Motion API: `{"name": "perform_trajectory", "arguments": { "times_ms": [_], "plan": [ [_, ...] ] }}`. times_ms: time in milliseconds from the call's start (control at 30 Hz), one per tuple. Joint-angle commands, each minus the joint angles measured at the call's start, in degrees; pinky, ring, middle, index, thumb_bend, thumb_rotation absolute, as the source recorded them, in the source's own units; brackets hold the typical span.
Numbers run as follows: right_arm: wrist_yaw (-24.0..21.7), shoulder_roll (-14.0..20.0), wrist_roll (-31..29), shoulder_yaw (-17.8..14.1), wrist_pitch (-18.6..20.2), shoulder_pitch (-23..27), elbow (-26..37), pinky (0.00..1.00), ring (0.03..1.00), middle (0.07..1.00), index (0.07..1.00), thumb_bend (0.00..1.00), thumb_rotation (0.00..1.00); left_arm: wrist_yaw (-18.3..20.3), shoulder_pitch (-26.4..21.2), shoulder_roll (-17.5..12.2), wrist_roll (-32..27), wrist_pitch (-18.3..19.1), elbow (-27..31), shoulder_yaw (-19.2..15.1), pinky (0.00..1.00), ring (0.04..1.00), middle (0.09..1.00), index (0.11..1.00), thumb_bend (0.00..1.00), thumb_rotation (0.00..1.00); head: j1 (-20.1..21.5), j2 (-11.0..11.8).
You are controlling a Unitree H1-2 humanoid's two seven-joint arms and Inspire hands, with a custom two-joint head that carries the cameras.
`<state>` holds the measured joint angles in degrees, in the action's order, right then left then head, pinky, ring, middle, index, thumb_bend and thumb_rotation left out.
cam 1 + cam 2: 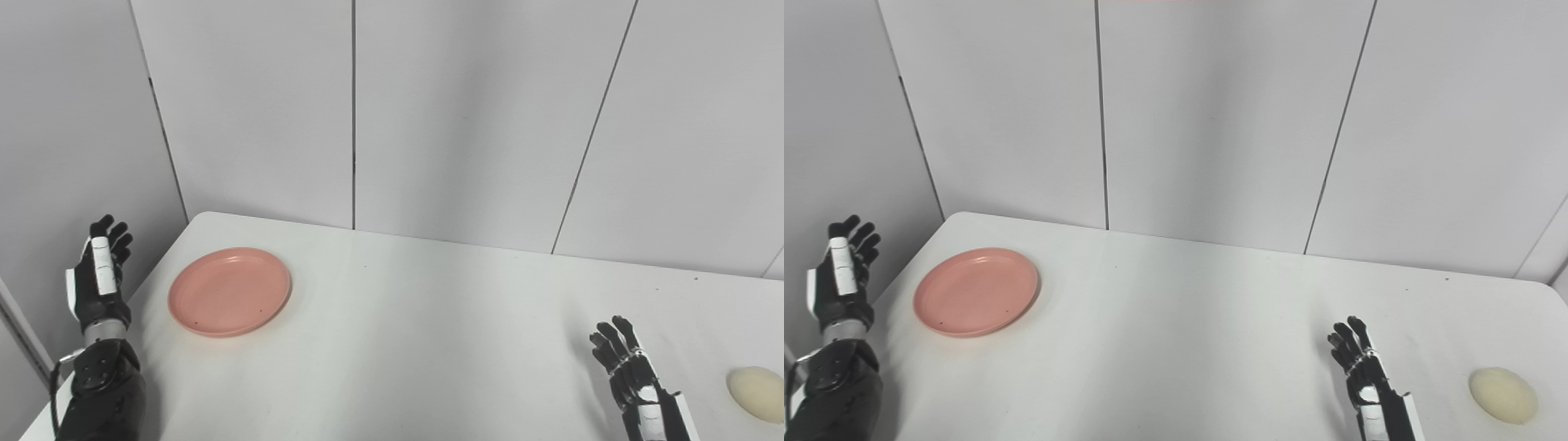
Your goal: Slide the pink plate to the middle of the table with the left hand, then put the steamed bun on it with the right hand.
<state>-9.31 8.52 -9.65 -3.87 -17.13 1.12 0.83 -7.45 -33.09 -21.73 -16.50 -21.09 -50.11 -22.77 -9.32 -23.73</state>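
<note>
The pink plate lies empty on the left part of the white table. The steamed bun, pale cream and rounded, lies near the table's right front; it also shows in the left eye view. My left hand is open and empty, raised upright beyond the table's left edge, left of the plate and apart from it. My right hand is open and empty, fingers up, over the table left of the bun and apart from it.
Grey wall panels stand close behind the table and along its left side. The table's left edge runs just beside my left forearm.
</note>
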Motion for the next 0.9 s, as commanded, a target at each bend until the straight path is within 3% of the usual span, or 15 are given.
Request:
{"name": "perform_trajectory", "arguments": {
  "times_ms": [0,567,733,867],
  "plan": [
    [-0.2,-0.6,0.0,0.4,-1.0,-4.0,-3.0,0.93,0.905,0.915,0.95,0.78,0.98,1.1,-2.6,-1.1,0.1,0.5,1.7,0.5,0.88,0.837,0.827,0.822,0.85,0.95,0.0,-0.2],
    [-0.2,-0.6,1.4,1.3,-0.1,-4.3,-1.1,0.91,0.891,0.902,0.93,0.77,0.98,-0.1,-1.0,0.0,1.1,7.0,6.5,2.4,0.86,0.832,0.827,0.844,0.86,0.96,1.1,-0.7],
    [-0.3,-0.4,1.5,1.5,0.1,-4.5,-0.6,0.92,0.893,0.906,0.937,0.75,0.98,0.2,-0.2,-0.2,1.8,10.8,8.9,3.3,0.85,0.839,0.834,0.847,0.87,0.97,1.2,-1.0],
    [-0.3,-0.1,1.9,1.7,0.4,-4.6,-0.1,0.92,0.894,0.91,0.94,0.75,0.99,-0.4,0.2,0.0,2.1,12.8,10.4,3.3,0.9,0.857,0.842,0.852,0.89,0.95,1.2,-1.2]
  ]
}}
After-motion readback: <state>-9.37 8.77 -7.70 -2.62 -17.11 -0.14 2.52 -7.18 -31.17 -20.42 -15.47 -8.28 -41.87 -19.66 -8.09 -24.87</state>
